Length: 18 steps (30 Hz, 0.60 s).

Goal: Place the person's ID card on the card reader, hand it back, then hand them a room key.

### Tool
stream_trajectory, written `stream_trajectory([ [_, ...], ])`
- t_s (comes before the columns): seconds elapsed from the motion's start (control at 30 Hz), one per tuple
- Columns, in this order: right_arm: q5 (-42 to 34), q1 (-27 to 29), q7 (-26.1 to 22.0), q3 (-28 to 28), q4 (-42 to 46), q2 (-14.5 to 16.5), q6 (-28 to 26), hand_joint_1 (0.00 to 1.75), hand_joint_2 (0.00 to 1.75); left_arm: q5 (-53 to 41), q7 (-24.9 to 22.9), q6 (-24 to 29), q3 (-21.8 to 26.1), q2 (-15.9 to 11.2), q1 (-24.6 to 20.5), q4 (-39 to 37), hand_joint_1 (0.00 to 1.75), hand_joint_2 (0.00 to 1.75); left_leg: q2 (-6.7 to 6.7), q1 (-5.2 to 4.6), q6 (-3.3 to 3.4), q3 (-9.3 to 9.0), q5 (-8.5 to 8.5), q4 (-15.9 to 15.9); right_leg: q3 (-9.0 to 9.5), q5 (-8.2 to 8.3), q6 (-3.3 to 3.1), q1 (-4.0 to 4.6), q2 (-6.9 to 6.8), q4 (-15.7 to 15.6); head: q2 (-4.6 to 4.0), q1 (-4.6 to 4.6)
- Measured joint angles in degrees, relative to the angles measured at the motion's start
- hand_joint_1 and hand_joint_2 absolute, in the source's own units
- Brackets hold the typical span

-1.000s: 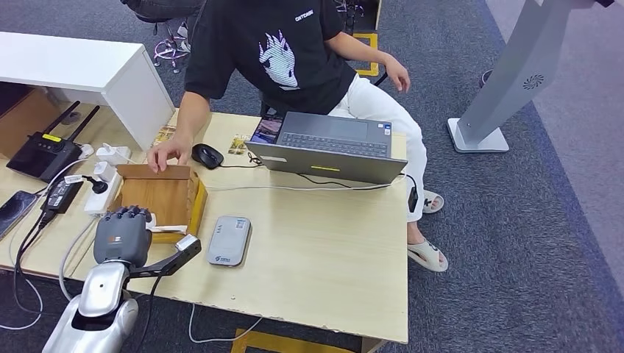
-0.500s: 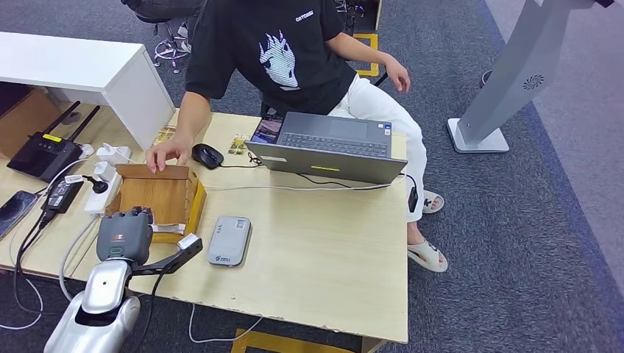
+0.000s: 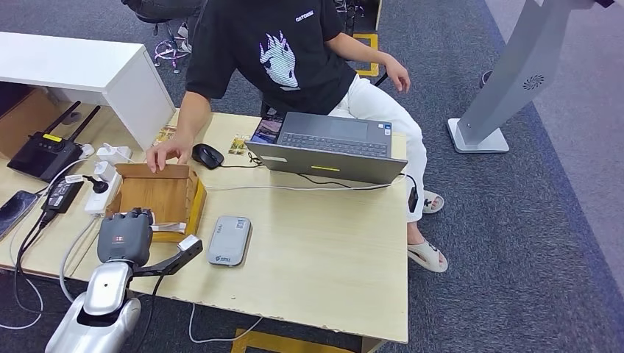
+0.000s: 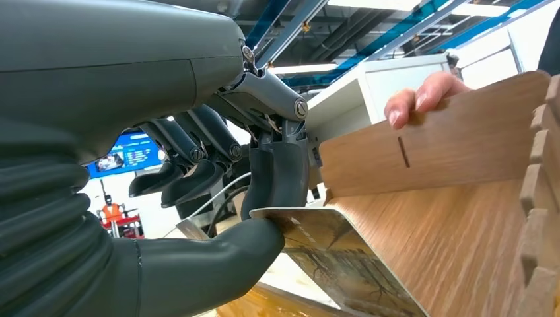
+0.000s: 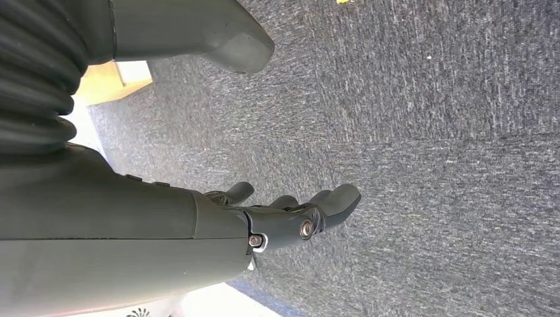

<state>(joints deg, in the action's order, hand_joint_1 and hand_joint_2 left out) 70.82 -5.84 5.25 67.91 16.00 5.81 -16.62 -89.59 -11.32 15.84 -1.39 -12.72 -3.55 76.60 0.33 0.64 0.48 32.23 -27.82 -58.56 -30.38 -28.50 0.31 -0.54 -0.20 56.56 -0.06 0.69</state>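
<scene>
Room key, a thin flat printed card, is pinched between thumb and finger of the ribbed grey left hand inside the open wooden box. A person's hand rests on the box's far wall. The right hand hangs with fingers loosely apart, holding nothing, above grey carpet.

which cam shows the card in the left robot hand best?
Left wrist view. The card fills the near field there, pinched between the thumb and fingers of the left robot hand, beside the wooden box. Head view gives just a pale sliver past the hand. Right wrist view looks at carpet.
</scene>
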Motion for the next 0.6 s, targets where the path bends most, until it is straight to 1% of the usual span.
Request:
stream_trajectory([
  [0.1, 0.01, 0.01, -0.01, 0.01, 0.00, 0.00, -0.08, 0.00, 1.75, 0.00, 0.60, 1.27, -0.05, 0.04, -0.03, 0.55, 1.75, 1.75, 0.00, 0.01, 0.00, 0.00, 0.00, 0.00, -0.01, 0.00, 0.00, 0.00, 0.00, 0.00, -0.01, 0.00],
  [0.2, 0.09, 0.01, -0.02, 0.04, 0.00, 0.00, -0.41, 0.00, 1.75, 0.00, 3.54, 1.61, 0.37, 0.87, -0.09, 4.02, 1.75, 1.75, 0.00, 0.01, 0.00, 0.01, 0.01, 0.00, -0.02, 0.01, 0.00, 0.00, 0.00, 0.01, -0.01, 0.00],
  [0.27, 0.15, 0.01, -0.08, 0.11, 0.00, 0.00, -0.64, 0.00, 1.75, 0.01, 6.51, 1.62, 1.50, 2.24, -0.31, 8.23, 1.75, 1.75, 0.00, 0.00, 0.00, 0.03, 0.00, 0.00, -0.01, 0.01, 0.01, 0.00, 0.01, 0.00, 0.00, -0.01],
  [0.43, 0.15, 0.09, -0.22, 0.52, 0.00, 0.00, -1.00, 0.00, 1.75, 0.02, 13.37, 1.54, 5.47, 6.74, -1.27, 20.34, 1.75, 1.75, 0.01, -0.01, 0.00, 0.05, 0.00, -0.01, -0.02, 0.02, 0.02, -0.01, 0.02, 0.00, 0.00, 0.00],
  [0.5, 0.15, 0.11, -0.22, 0.70, 0.00, 0.00, -1.02, 0.00, 1.75, 0.02, 14.99, 1.42, 6.90, 8.30, -1.69, 24.41, 1.75, 1.75, 0.01, -0.01, 0.00, 0.05, 0.00, -0.02, -0.02, 0.02, 0.02, -0.01, 0.02, 0.00, 0.00, 0.00],
  [0.6, 0.15, 0.15, -0.28, 0.86, 0.00, 0.00, -1.02, 0.00, 1.75, 0.03, 15.94, 1.30, 8.74, 9.75, -2.16, 28.38, 1.75, 1.75, 0.01, 0.01, 0.00, 0.03, 0.00, -0.01, -0.03, 0.02, 0.02, -0.01, 0.02, 0.00, 0.00, 0.01],
])
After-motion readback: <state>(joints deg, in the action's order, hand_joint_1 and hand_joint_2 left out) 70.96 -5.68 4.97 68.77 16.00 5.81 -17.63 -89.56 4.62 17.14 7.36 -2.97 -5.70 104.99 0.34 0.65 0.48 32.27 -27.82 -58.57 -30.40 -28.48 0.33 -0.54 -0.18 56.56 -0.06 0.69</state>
